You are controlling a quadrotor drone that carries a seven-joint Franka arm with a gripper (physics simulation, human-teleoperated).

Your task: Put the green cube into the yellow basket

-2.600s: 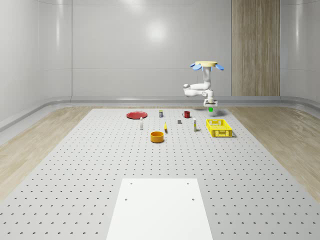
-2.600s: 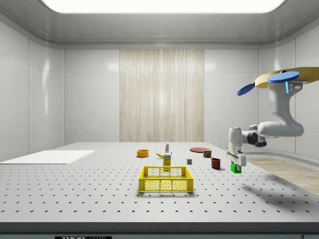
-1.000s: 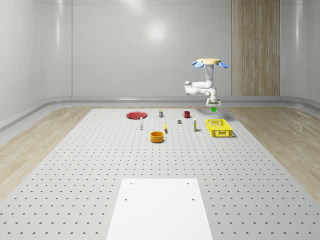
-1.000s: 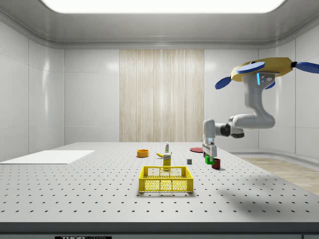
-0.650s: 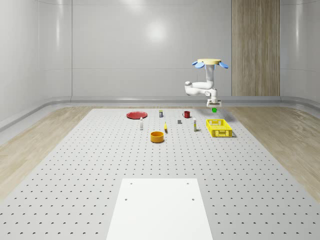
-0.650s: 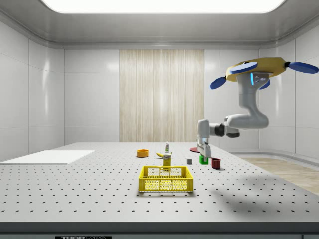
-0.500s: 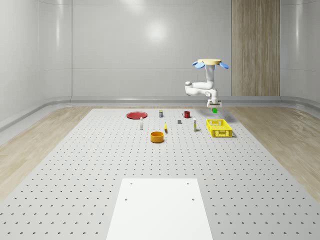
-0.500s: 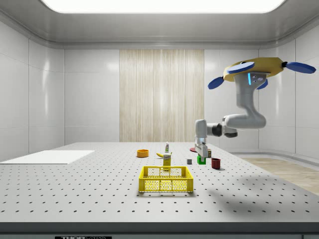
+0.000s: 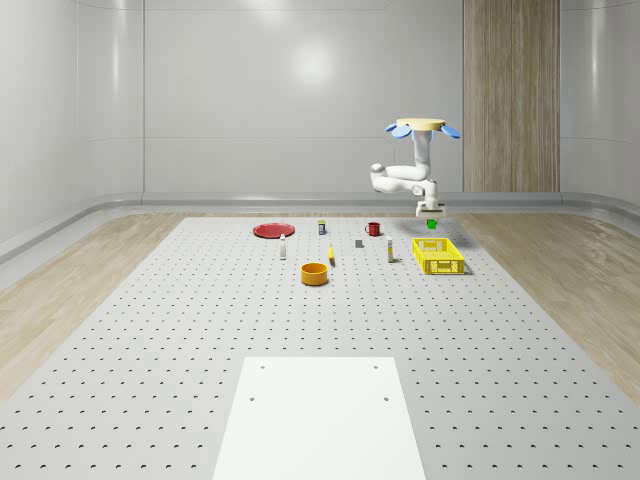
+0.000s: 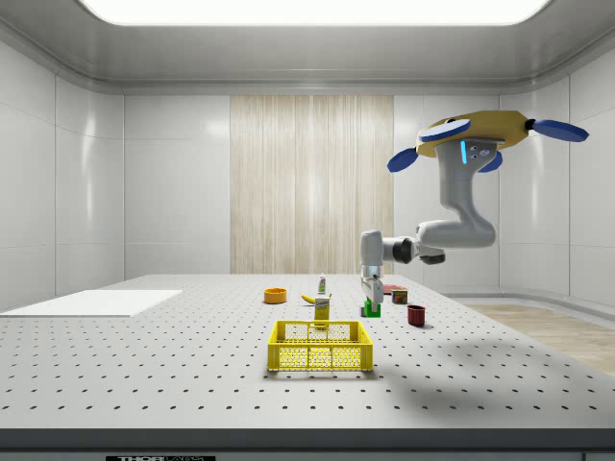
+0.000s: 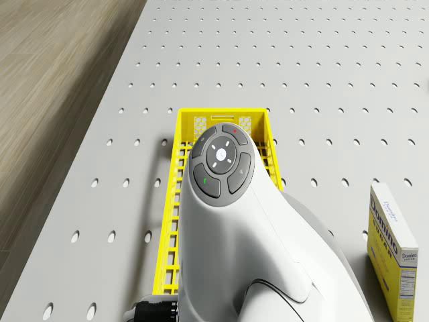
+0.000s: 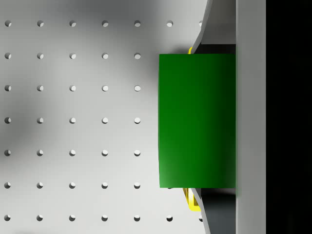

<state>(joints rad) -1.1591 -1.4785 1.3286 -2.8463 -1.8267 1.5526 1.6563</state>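
Cube [image 10: 370,308] pinched in my claw [image 10: 369,303], lifted off the table [image 10: 192,384], near the basket's [image 10: 320,347] far end. I hover just beyond it. Pickup done; left: centre over basket, lower, release

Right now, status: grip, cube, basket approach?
Gripper shut on green cube, carried in the air. Drone hovers beside yellow basket; cube near its rim, not yet over it. Nothing between cube and basket.
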